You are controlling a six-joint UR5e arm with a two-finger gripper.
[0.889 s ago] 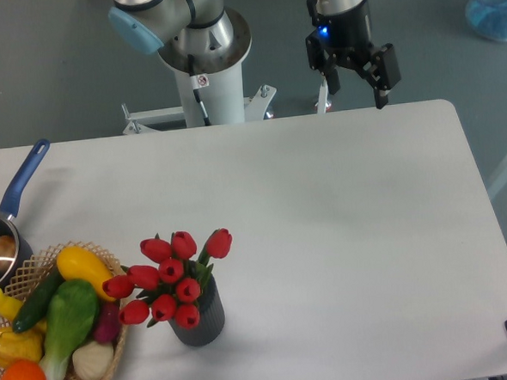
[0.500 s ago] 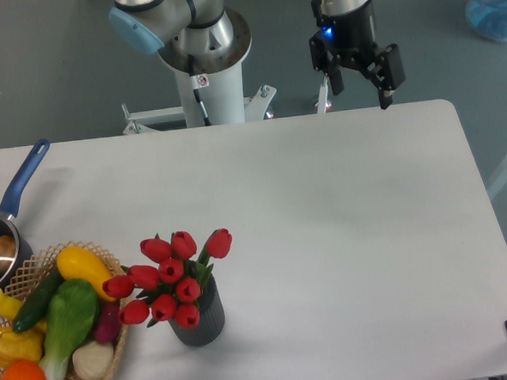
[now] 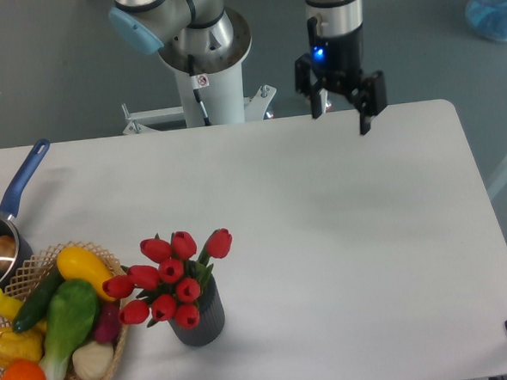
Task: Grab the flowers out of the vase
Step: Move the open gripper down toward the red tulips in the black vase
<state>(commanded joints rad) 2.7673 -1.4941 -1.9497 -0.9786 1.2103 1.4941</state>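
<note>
Since earlier frame we see claw (image 3: 341,120) shifted left and lower, over worktop (image 3: 342,236) far edge. Flowers (image 3: 169,280): glossy red tulips in ribbed dark grey cylindrical vase (image 3: 198,317), near front edge beside woven basket (image 3: 109,364). Claw spread wide, holding nothing. Smooth white worktop between claw and flowers.

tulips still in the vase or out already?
In. The tulips stand upright in the vase near the table's front edge. The claw is open and empty, far off at the back edge.
</note>
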